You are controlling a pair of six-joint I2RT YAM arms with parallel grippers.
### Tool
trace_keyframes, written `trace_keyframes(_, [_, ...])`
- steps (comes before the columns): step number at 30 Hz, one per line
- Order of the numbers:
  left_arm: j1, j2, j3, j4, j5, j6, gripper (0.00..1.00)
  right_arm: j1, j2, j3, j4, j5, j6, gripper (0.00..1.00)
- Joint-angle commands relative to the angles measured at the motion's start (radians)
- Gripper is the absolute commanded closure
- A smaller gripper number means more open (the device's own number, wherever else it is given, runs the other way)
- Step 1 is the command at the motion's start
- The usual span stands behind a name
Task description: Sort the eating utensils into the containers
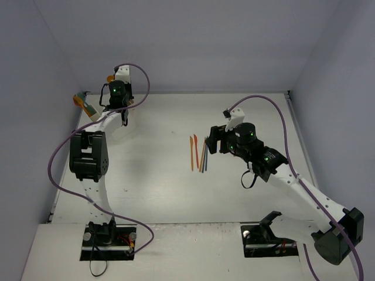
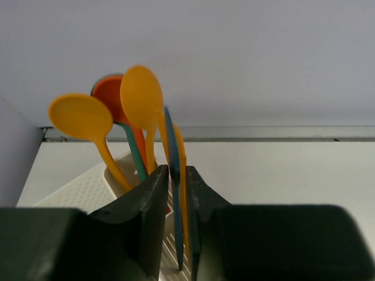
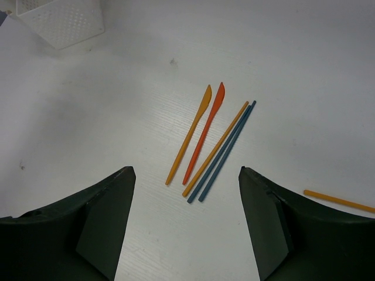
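Observation:
In the left wrist view my left gripper (image 2: pixel 176 175) is shut on a blue knife (image 2: pixel 170 143) and a thin orange utensil (image 2: pixel 182 175), held upright over the white containers (image 2: pixel 82 188). Orange (image 2: pixel 80 116), (image 2: pixel 140 93) and red (image 2: pixel 108 93) spoons and a teal handle (image 2: pixel 135 153) stand in a bin just beyond. In the top view the left gripper (image 1: pixel 116 83) is at the far left corner. My right gripper (image 3: pixel 184 175) is open and empty above an orange knife (image 3: pixel 190 132), a red knife (image 3: pixel 206 130), an orange stick (image 3: pixel 217 146) and two blue sticks (image 3: pixel 227 149) lying on the table (image 1: pixel 198 153).
A white perforated bin (image 3: pixel 61 20) shows at the top left of the right wrist view. Another orange stick (image 3: pixel 337 201) lies to the right of the group. Grey walls close the table at the back and both sides. A purple cable (image 1: pixel 275 108) arcs over the right arm.

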Motion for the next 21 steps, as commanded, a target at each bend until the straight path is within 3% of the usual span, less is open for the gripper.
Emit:
trace_keyframes(1, [0.011, -0.089, -0.01, 0.11, -0.015, -0.011, 0.79, -0.007, 0.005, 0.009, 0.043, -0.022, -0.015, 0.32])
trace_keyframes(11, [0.011, -0.32, -0.094, 0.091, -0.014, -0.107, 0.34, -0.007, 0.057, 0.012, 0.03, -0.018, 0.031, 0.35])
trace_keyframes(21, [-0.001, -0.695, -0.175, -0.384, 0.05, -0.317, 0.27, 0.009, 0.186, 0.051, -0.054, -0.002, 0.133, 0.44])
